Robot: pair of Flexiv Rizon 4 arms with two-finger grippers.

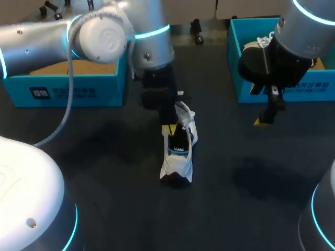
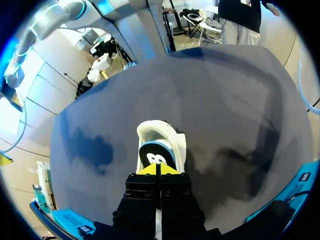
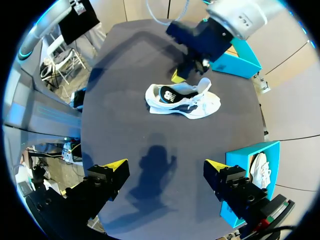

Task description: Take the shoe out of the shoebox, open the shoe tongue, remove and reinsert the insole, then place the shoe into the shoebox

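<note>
shoe point(image 1: 178, 157): we are seeing it standing on its sole mid-table, on the dark table point(image 1: 104, 172), outside both boxes.
left gripper point(image 2: 157, 170): we are holding its yellow tips pressed together in the air above the shoe's opening; we cannot tell whether they are pinching anything.
right gripper point(image 3: 165, 167): we are holding it spread wide and empty above bare table, well apart from the shoe.
shoeboxes: we are seeing one blue shoebox point(image 1: 68, 91) at the left and another point(image 1: 235, 57) at the right, the latter holding a second shoe point(image 1: 256, 46).
</note>
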